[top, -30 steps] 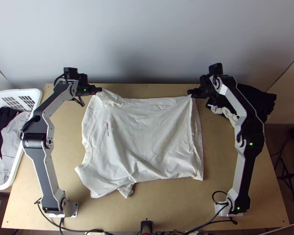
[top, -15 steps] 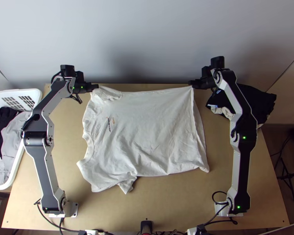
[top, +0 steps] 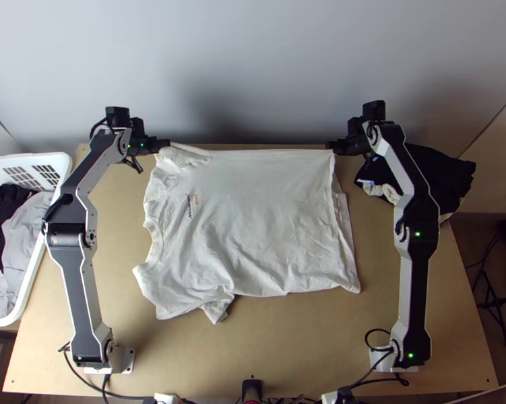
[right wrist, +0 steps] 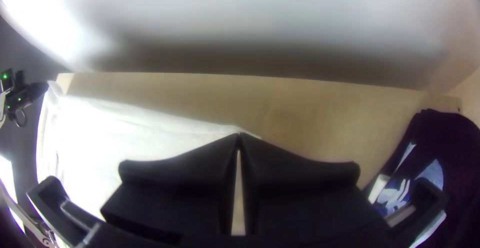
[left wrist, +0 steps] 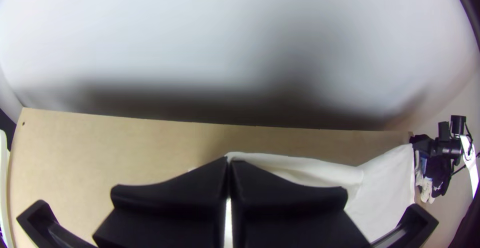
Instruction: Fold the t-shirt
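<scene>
Left claw (top: 166, 143) and right claw (top: 330, 144) are clamped on the far edge of the shirt (top: 253, 222), spread on the surface (top: 286, 343); uneven pulling could skew it, and shallow pinches could slip.

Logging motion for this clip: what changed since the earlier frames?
The left gripper and right gripper moved toward the wall, drawing the white t-shirt along; its far edge now runs straighter. Both keep their grip on it. The laundry basket and dark clothes stayed put.
</scene>
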Controlling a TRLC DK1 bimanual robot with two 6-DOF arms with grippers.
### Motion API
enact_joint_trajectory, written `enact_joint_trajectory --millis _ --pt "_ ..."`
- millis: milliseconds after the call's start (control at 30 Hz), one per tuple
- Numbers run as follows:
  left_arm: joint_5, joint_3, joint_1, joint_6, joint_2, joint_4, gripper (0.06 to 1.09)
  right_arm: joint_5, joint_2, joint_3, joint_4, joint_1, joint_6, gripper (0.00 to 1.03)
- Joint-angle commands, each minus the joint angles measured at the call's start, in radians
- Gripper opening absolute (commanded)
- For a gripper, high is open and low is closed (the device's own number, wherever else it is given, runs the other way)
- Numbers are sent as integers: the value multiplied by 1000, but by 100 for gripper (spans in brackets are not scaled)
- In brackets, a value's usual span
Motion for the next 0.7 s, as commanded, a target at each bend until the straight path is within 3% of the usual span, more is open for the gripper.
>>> enact_joint_trajectory --millis 0,667 --pt "8 13 -37 -8 -3 13 9 9 -9 -7 2 4 -9 3" --pt "8 13 -20 -11 -71 6 9 7 -63 2 7 6 -1 3"
